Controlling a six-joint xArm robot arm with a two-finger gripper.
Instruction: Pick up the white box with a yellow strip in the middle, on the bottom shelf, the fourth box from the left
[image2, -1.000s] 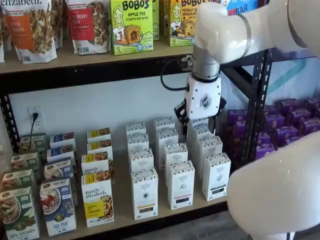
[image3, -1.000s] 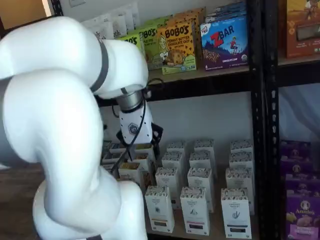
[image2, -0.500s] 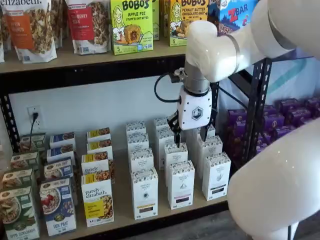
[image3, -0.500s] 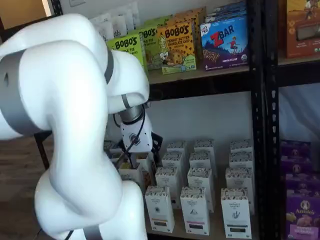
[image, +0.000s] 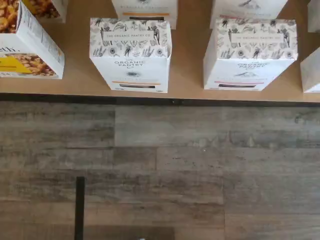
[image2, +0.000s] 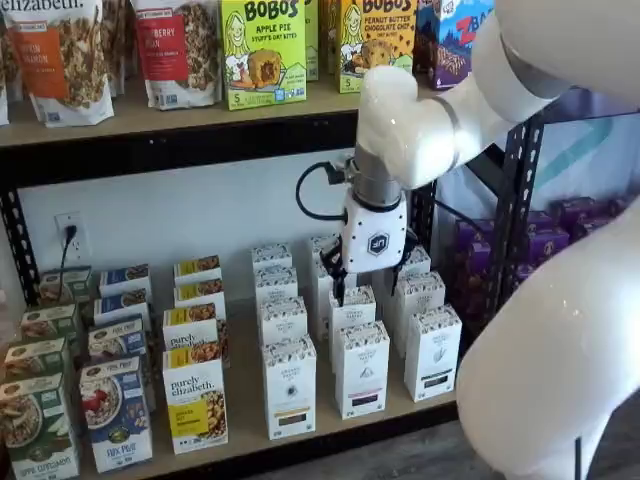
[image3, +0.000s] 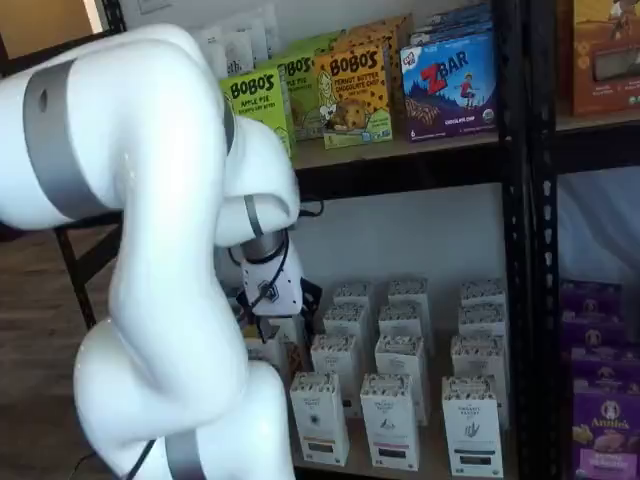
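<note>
The white box (image2: 290, 386) with a thin yellow-orange band stands at the front of its row on the bottom shelf (image2: 245, 415), right of the "purely elizabeth" box (image2: 194, 398). It also shows in a shelf view (image3: 318, 416). In the wrist view the white box (image: 131, 55) stands at the shelf's front edge (image: 190, 97), seen from above. My gripper (image2: 367, 285) hangs over the white cartons behind and to the right of it, fingers apart and empty. In a shelf view the gripper (image3: 280, 305) is partly hidden by the arm.
Like white cartons (image2: 362, 368) (image2: 432, 352) stand to the right, one with a pinkish band in the wrist view (image: 250, 52). Cereal boxes (image2: 115, 412) fill the left. Purple boxes (image2: 560, 250) sit beyond the black upright (image2: 515, 210). Grey wood floor (image: 165, 170) lies below.
The arm has swung left and lowered, carrying the gripper from over the right-hand row of cartons to over the middle rows. No box has moved.
</note>
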